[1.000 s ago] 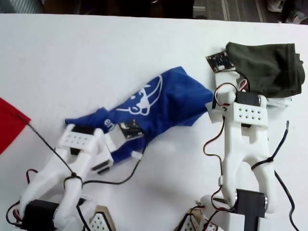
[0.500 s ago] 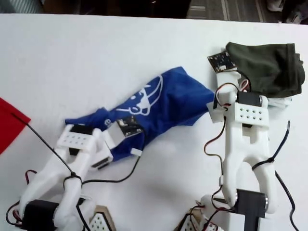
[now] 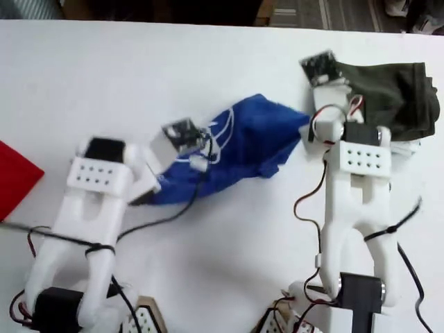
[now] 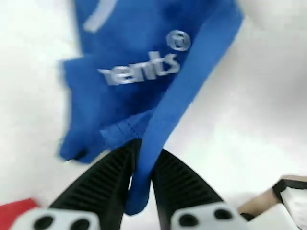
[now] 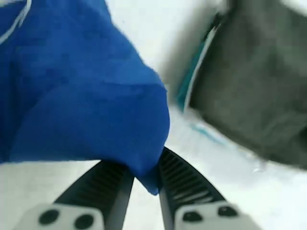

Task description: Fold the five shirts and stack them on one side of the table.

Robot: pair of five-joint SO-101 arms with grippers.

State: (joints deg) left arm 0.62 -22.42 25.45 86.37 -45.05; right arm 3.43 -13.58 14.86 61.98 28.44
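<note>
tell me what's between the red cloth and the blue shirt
In the high view the left arm stands between the red cloth and the blue shirt, its left gripper shut on that shirt.

The blue shirt (image 3: 250, 139) has white lettering and a white logo on it. The olive shirt (image 3: 392, 97) is plain dark green, the red cloth (image 3: 17, 177) is plain too, and the table (image 3: 104, 76) is white.

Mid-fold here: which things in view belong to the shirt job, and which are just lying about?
Job: blue shirt, gripped by left gripper and right gripper; green shirt, folded; red shirt at the table's edge.
Lying about: black wire; wooden mount.
</note>
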